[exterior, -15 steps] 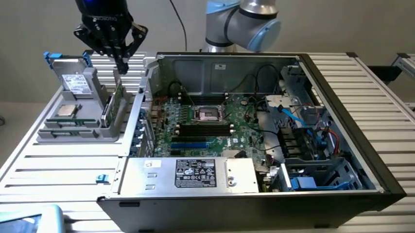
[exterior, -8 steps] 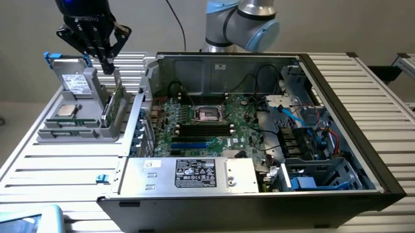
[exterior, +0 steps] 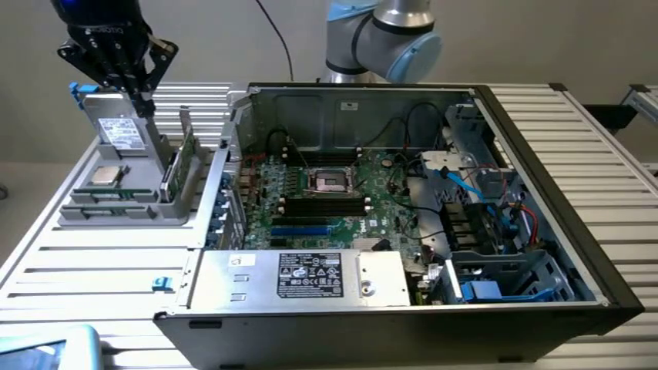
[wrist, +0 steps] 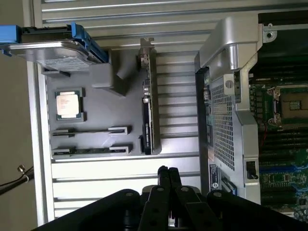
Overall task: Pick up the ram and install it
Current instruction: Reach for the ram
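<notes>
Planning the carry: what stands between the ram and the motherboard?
In the exterior view, an upright green card and the case's side wall stand between the ram and the motherboard.

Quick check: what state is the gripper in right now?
Gripper: shut, holding nothing.

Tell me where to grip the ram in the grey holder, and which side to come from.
Take the ram by the bare middle of its long upper edge, coming straight down from above and pinching across its thin faces. It stands on edge in the grey holder, and brackets cover both ends, so probably only the middle is free.
</notes>
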Controlling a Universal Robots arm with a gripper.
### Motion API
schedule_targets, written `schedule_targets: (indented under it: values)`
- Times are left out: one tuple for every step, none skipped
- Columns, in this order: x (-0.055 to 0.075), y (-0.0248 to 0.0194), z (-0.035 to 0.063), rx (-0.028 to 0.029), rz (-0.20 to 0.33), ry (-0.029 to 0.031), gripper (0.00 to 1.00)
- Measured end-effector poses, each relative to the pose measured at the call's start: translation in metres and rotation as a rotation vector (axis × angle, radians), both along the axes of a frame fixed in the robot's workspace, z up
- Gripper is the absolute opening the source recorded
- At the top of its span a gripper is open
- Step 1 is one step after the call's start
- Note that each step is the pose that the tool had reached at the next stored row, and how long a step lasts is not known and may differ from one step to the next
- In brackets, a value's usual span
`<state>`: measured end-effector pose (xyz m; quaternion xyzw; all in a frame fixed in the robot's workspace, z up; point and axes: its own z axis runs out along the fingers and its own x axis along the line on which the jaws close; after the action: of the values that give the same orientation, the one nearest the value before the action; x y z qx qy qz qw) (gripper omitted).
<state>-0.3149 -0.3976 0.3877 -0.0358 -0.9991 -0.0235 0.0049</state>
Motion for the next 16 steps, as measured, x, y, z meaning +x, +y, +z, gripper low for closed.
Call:
schedule_targets:
  values:
    - [-0.005, 0.0000, 0.0000, 0.0000, 0.000, 0.0015, 0.11]
    - [-0.009, 0.0000, -0.0001, 0.0000, 0.000, 0.0029, 0.11]
    - [-0.013, 0.0000, -0.0002, 0.0000, 0.000, 0.0041, 0.11]
    - [-0.017, 0.0000, -0.0002, 0.0001, 0.000, 0.0055, 0.11]
    - [-0.021, 0.0000, -0.0002, 0.0000, 0.000, 0.0070, 0.11]
    - [-0.026, 0.0000, -0.0003, 0.0000, 0.001, 0.0082, 0.11]
    - [-0.031, 0.0000, -0.0004, 0.0000, 0.001, 0.0087, 0.11]
    - [-0.035, 0.0000, -0.0004, 0.0000, 0.001, 0.0089, 0.11]
    - [-0.039, 0.0000, -0.0004, -0.0001, 0.001, 0.0091, 0.11]
    - [-0.044, 0.0000, -0.0006, 0.0000, 0.001, 0.0091, 0.11]
    - [-0.048, 0.0000, -0.0006, 0.0000, 0.001, 0.0090, 0.11]
    - [-0.053, 0.0000, -0.0008, 0.0001, 0.001, 0.0090, 0.11]
    - [-0.058, 0.0000, -0.0009, 0.0000, 0.001, 0.0090, 0.11]
    - [-0.062, 0.0000, -0.0011, 0.0000, 0.001, 0.0090, 0.11]
    - [-0.067, 0.0000, -0.0012, 0.0000, 0.001, 0.0090, 0.11]
    - [-0.071, 0.0000, -0.0014, 0.0000, 0.001, 0.0091, 0.11]
